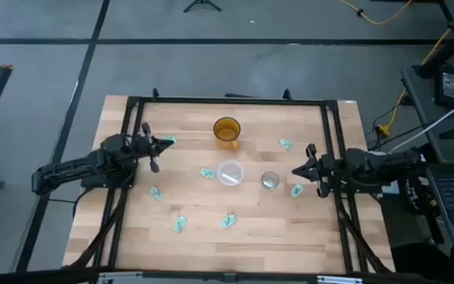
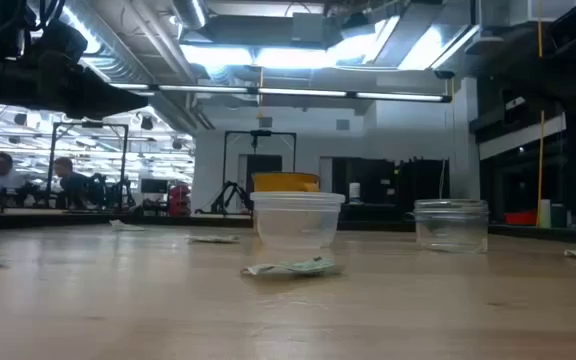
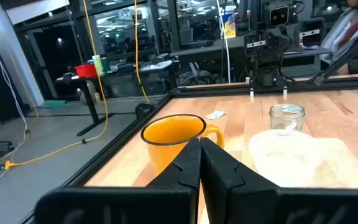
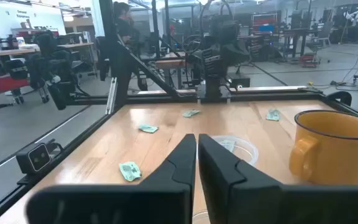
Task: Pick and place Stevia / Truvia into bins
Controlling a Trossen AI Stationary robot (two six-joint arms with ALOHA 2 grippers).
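Note:
Several pale green-teal sweetener packets lie flat on the wooden table, among them one left of the cups, one by my right gripper, one by my left gripper and two near the front. The clear plastic cup and the smaller grey cup stand upright at the table's middle. My left gripper is at the left, shut and empty. My right gripper is at the right, shut and empty.
An amber-orange handled cup stands behind the clear cup, toward the far edge. A black frame runs around the table. In the low view a packet lies in front of the clear cup. People show in the room beyond.

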